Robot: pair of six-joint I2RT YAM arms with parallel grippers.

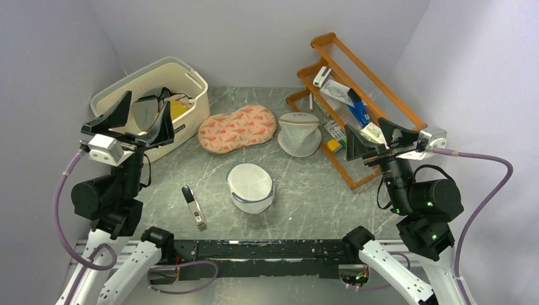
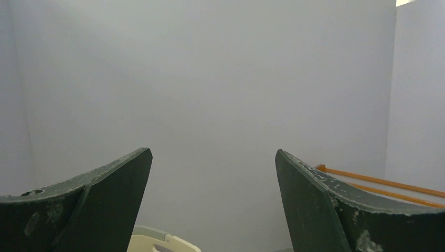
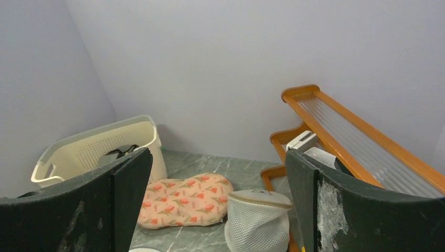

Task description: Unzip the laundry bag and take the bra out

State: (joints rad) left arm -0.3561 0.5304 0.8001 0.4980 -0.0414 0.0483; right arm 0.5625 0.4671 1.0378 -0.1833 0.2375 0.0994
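The laundry bag (image 1: pixel 252 187), a white round drum-shaped mesh bag with a flat circular top, sits closed on the table's middle, near the front. The bra is not visible. My left gripper (image 1: pixel 143 113) is open and empty, raised high at the left, over the basket's front. In its wrist view (image 2: pixel 213 157) it faces the back wall. My right gripper (image 1: pixel 368 136) is open and empty, raised at the right beside the rack. In its wrist view (image 3: pixel 218 157) only a sliver of the laundry bag (image 3: pixel 143 250) shows at the bottom edge.
A cream laundry basket (image 1: pixel 191 108) stands back left. A peach patterned cushion (image 1: pixel 237 128) and a white cone-shaped mesh bag with tan rim (image 1: pixel 299 133) lie at the back. An orange rack (image 1: pixel 356 95) holds items at the right. A small dark device (image 1: pixel 194 206) lies front left.
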